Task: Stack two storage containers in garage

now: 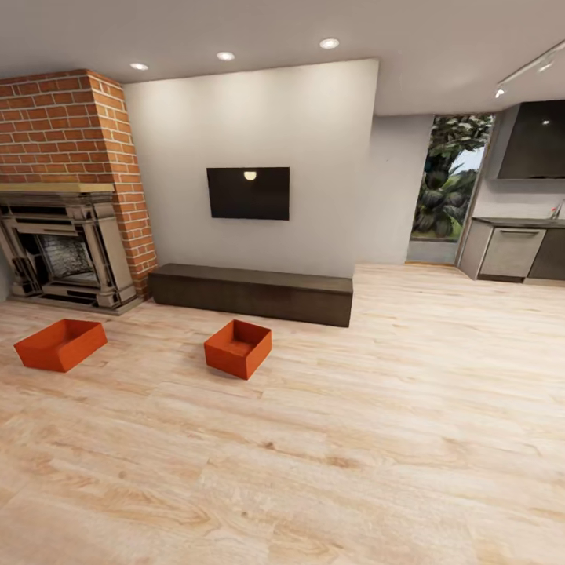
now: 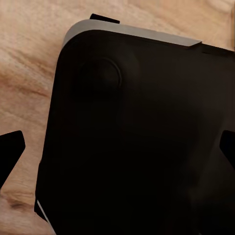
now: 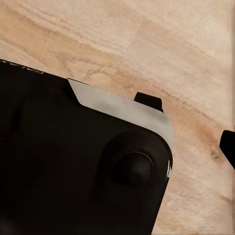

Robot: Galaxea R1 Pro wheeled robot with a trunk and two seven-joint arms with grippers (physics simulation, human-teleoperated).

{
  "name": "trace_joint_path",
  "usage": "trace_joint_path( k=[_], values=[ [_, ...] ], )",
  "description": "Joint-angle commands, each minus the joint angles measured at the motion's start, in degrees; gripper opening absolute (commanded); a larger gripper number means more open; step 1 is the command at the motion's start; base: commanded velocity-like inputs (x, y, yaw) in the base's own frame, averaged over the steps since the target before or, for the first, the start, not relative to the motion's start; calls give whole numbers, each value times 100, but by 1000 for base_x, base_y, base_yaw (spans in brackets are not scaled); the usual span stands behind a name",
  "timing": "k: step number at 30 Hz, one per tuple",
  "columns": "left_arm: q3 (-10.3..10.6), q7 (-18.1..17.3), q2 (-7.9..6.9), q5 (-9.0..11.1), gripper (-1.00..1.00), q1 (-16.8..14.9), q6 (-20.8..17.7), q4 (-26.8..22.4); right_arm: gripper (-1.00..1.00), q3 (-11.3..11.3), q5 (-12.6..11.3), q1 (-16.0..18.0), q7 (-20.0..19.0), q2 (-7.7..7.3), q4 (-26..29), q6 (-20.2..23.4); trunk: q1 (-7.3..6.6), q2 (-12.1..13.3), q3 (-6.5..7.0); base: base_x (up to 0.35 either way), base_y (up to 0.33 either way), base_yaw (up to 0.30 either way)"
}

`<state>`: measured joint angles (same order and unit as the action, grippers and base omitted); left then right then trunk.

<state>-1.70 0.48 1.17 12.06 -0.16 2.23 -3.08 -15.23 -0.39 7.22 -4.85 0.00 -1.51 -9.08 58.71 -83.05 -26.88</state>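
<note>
Both bins sit on the wood-plank floor (image 1: pixel 329 439) of the living room, well apart from the robot, ahead and to its left. The near bin (image 1: pixel 238 348) lies just in front of the long cabinet (image 1: pixel 253 293), turned corner-on. The far bin (image 1: pixel 60 344) lies further left, before the fireplace (image 1: pixel 67 249), its long axis running slantwise. Judging by that offset, the left arm is the nearer one once the base closes in. The wrist views show dark robot body over planks, with dark tips at the edges; whether either claw is apart or together I cannot tell.
</note>
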Motion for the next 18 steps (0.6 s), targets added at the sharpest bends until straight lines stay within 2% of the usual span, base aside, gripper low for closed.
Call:
trace_joint_path(
  k=[1,9,18],
  values=[
    [-14,5,4,24,100,-2,14,3,100,-10,-6,7,-16,0,-16,-33,2,-3,-5,208,0,0],
    [-14,5,8,30,100,-2,6,9,100,12,-46,7,-16,2,-16,-34,2,-3,-5,298,-5,0],
    [-14,5,8,33,100,-2,5,9,100,3,-35,7,-26,5,-24,-16,2,-3,-5,320,-68,0]
  ],
)
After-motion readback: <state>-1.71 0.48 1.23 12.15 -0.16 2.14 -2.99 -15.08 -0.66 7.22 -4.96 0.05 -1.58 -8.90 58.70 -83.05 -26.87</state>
